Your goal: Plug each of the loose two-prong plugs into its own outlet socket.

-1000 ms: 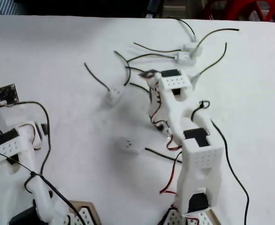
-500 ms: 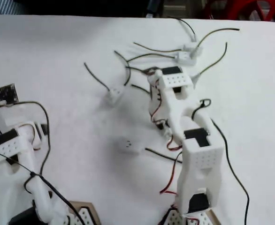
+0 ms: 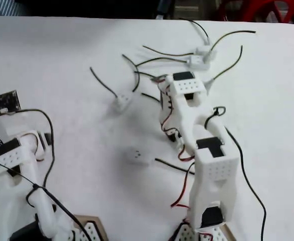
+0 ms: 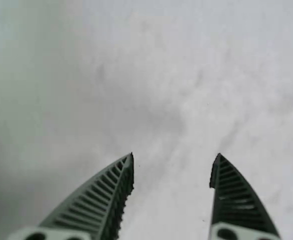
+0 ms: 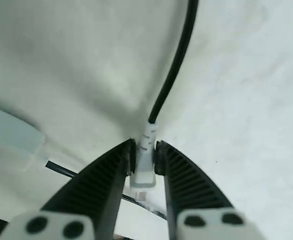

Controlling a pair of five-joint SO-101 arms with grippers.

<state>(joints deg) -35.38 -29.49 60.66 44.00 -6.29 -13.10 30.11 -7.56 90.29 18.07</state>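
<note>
Beginning with the white tabletop (image 3: 61, 55), broad and strewn across its far middle with loose black cords. Next in bulk, the right arm (image 3: 189, 118), stretched out over that tangle, and the left arm (image 3: 9, 163), folded near its own base and well apart from the task's things.

Down a step to two white blocks (image 3: 199, 56) lying just beside one another at the far side, and a third block (image 3: 121, 103) alone nearer the middle, all trailing cords. Probably sockets or plugs, though too small to say which.

Then the left claw (image 4: 172, 159): spread wide, gripping nothing, poised over bare tabletop. Much the same in size, the right claw (image 5: 144, 147): clenched on the plug (image 5: 142, 175), pinching its two sides, with the black cord (image 5: 179, 60) running out from between the tips and away over the tabletop.

Smallest of all, that plug itself, held under the far end of the right arm, at or just above the surface; cannot tell which. Judged feather-light, hard and smooth-sided, so prone to twisting or slipping in a loose pinch. Best taken across the body's flats, as here, leaving the prong end free. Worth expecting a springy sideways tug from the cord, and thin prongs apt to bend if pressed in crooked. Cannot tell from here how the prongs lie.
</note>
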